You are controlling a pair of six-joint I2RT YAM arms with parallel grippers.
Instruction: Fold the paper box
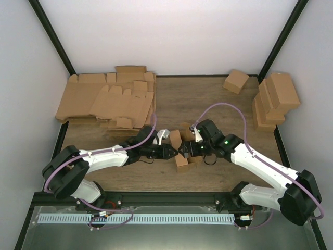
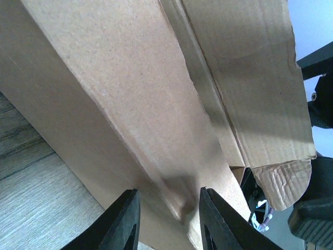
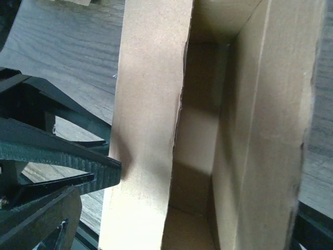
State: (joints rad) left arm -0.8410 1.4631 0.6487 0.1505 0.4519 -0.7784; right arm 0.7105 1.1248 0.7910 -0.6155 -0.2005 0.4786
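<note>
Mid-desk (image 1: 218,174), near the arms, the half-formed paper box (image 1: 181,156) sits between both hands. The left hand (image 2: 169,219) is closing at a box panel; the right hand (image 1: 186,148) touches the box, grip unclear. It looks light, thin and easily creased, best gripped along panel edges. No readable print. Far left, flat blanks (image 1: 106,101); far right, finished boxes (image 1: 276,99).

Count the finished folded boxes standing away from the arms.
About 4: one lone folded box at the far edge, and a stack of roughly three boxes against the right wall; more may be hidden within the stack.
</note>
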